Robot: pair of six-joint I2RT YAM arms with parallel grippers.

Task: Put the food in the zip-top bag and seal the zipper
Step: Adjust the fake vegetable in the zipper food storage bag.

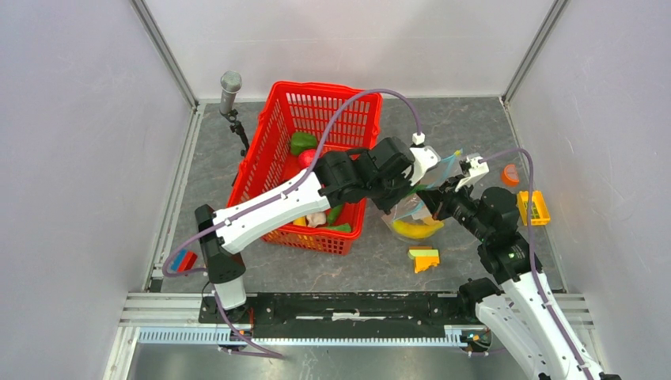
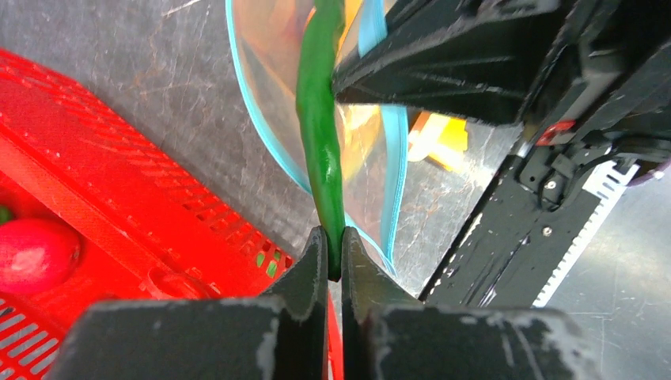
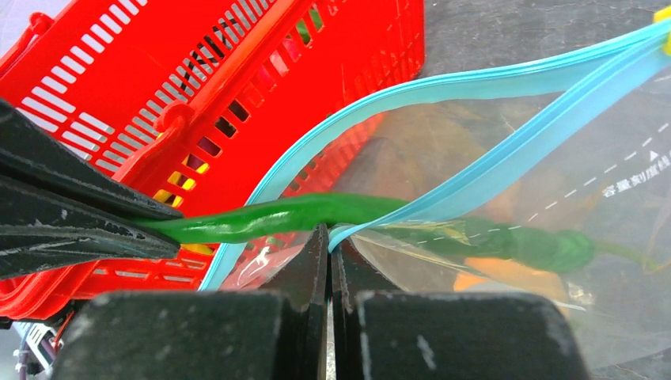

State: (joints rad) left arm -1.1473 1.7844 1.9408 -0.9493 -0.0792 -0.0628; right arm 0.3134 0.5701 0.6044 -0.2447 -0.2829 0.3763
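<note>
Right now the left gripper (image 2: 334,247) is clamped on the tail of a long green pepper (image 2: 320,134). Its long axis runs straight away from the jaws, through the mouth of the zip-top bag (image 3: 633,237). The right gripper (image 3: 329,237) pinches the zipper (image 3: 490,170) rim, propping that mouth open. A banana (image 1: 417,229) lies inside.

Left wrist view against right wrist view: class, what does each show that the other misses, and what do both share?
Only the left wrist view shows a round red toy fruit in the red lattice plastic basket and a yellow-orange block stack. Only the right wrist view shows white printing on the clear plastic zip-top bag and how far the long green toy pepper reaches inside it. Both show the basket, the bag's light blue zipper strip and the left tool shut on the pepper.
</note>
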